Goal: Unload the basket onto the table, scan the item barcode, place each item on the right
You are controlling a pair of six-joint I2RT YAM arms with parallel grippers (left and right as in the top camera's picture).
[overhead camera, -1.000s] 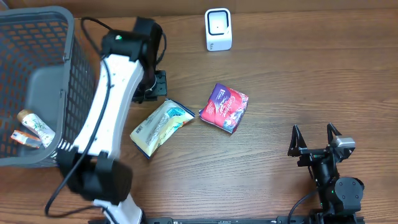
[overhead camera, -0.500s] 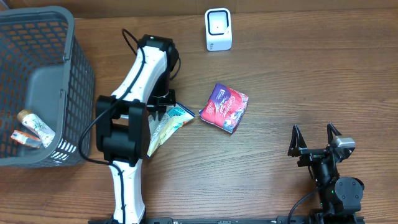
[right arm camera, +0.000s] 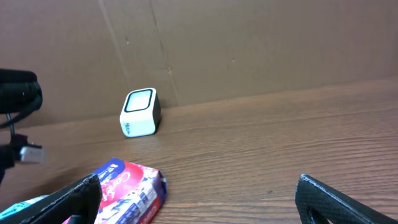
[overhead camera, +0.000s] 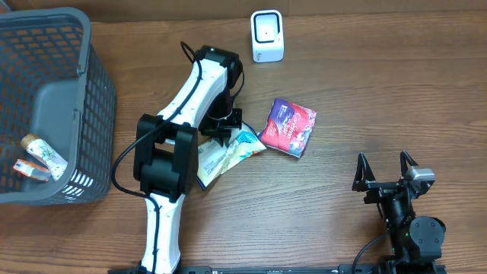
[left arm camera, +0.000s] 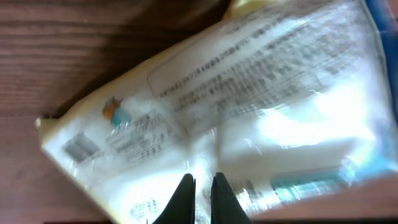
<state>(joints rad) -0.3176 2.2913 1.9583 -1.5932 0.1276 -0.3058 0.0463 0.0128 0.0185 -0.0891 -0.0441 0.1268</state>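
The counter (overhead camera: 380, 99) carries a basket (overhead camera: 99, 99) at its far left corner. The left arm has swung from beside the basket toward the counter's middle. The left gripper (left arm camera: 202, 185) is above the pouch (overhead camera: 228, 152), its jaws closed tip to tip, and they seem to push the wrapper, since the pouch has travelled with them toward the right edge. The right gripper (overhead camera: 386, 171) sits parked at the near right corner, jaws fully spread and holding nothing. The pouch now lies mid-counter, its far end touching the packet (overhead camera: 289, 127), which has been nudged a little rightward. The scanner (overhead camera: 267, 36) stands at the far edge, apart from both. The pouch is thus nearer the scanner, but its barcode has not yet been presented: 1 carry and turn likely remain.
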